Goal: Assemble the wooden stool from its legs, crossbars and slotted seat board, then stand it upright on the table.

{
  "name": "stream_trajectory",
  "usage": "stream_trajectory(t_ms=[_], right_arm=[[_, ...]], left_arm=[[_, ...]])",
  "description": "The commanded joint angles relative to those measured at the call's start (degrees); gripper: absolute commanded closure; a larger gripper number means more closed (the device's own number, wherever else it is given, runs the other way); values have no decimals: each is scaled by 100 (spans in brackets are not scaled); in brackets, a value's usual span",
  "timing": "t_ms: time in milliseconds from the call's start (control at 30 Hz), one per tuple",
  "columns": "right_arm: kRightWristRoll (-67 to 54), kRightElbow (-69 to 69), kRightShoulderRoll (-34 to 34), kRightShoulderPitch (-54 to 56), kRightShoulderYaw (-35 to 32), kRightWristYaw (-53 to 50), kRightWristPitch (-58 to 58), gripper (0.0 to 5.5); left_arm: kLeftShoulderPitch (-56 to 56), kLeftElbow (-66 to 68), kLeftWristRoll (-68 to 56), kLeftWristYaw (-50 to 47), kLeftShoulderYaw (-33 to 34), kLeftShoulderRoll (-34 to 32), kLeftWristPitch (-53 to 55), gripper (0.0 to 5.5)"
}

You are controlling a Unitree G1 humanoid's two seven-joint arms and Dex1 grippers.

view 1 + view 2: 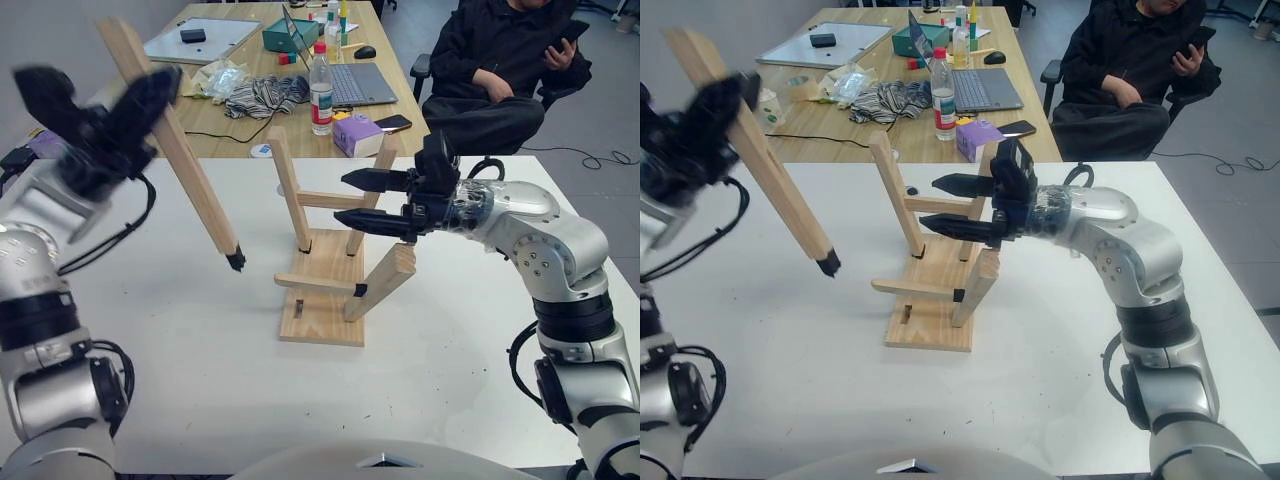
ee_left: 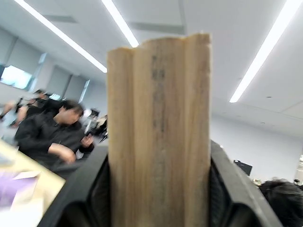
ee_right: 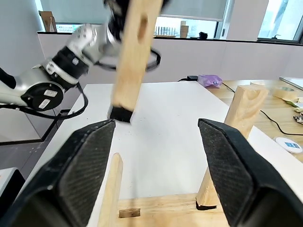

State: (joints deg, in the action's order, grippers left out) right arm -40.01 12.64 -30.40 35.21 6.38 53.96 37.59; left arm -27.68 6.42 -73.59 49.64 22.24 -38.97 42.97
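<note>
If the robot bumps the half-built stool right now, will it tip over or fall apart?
Probably not tip: its seat board lies flat and wide on the table. Its near leg leans sideways and looks loose, so a bump might knock it out. The wood looks stiff, not bendy.

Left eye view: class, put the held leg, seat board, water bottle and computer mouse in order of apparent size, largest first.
1. held leg: longest, but nearest the camera, so its lead is unsure.
2. seat board: shorter but wider, close to the leg.
3. water bottle.
4. computer mouse: clearly smallest.
</note>
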Motion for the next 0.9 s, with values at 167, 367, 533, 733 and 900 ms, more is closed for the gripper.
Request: stream_trajectory(t_ms=[167,367,533,733,900], right_arm=[[264,-492,-506,448,81,860,174,226],[378,-770,-586,796,252,1372,290,226],[508,-947,-627,1003,306,1690,353,226],[548,-844,-610,911,257,1728,409,226],[450,-488,-554,526,93,1458,475,226]], left_arm=[[1163,36,828,366,297,1497,-1420,347],[1534,317,1075,605,244,2411,-1938,347],[1807,551,1339,670,175,2911,-2200,347],[1945,957,2056,904,-91,2431,-2182,347],[2032,474,2442,1301,-625,1306,-1512,347]])
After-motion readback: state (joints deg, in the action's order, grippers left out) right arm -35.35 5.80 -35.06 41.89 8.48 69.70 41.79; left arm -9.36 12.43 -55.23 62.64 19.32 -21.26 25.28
